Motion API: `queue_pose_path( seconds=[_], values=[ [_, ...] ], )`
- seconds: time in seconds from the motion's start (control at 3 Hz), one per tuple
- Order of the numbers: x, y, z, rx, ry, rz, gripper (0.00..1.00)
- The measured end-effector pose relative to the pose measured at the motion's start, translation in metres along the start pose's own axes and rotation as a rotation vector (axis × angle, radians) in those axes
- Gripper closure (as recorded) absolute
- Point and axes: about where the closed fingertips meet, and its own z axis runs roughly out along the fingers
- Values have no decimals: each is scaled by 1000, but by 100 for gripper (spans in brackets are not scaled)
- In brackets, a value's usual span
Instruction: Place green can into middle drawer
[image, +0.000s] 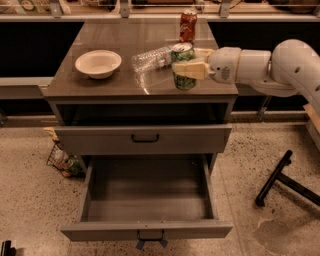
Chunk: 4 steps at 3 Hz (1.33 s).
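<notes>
The green can (183, 82) stands upright near the right front of the cabinet top (100, 85). My gripper (192, 61) reaches in from the right and is shut on the can, with one cream finger (190, 70) across its front and the other behind it. The middle drawer (147, 231) is the lowest one. It is pulled open below and in front of the can, and its inside shows nothing in it.
A clear plastic bottle (151, 59) lies just left of the can. A white bowl (98, 63) sits at the left and a red soda can (188, 25) at the back. The shallower drawer (145, 139) above is closed. A wire basket (64, 160) stands on the floor at the left, and a black stand leg (280, 180) at the right.
</notes>
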Motion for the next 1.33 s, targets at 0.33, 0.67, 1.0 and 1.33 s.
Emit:
queue_pose_path(
  seconds=[0.33,0.67,1.0,1.33],
  values=[
    [4,54,-28,-160,26,0,100],
    [5,57,-27,-173,29,0,100],
    [14,70,-25,-182,39,38,100],
    [34,101,-28,-184,5,76,100]
  ],
)
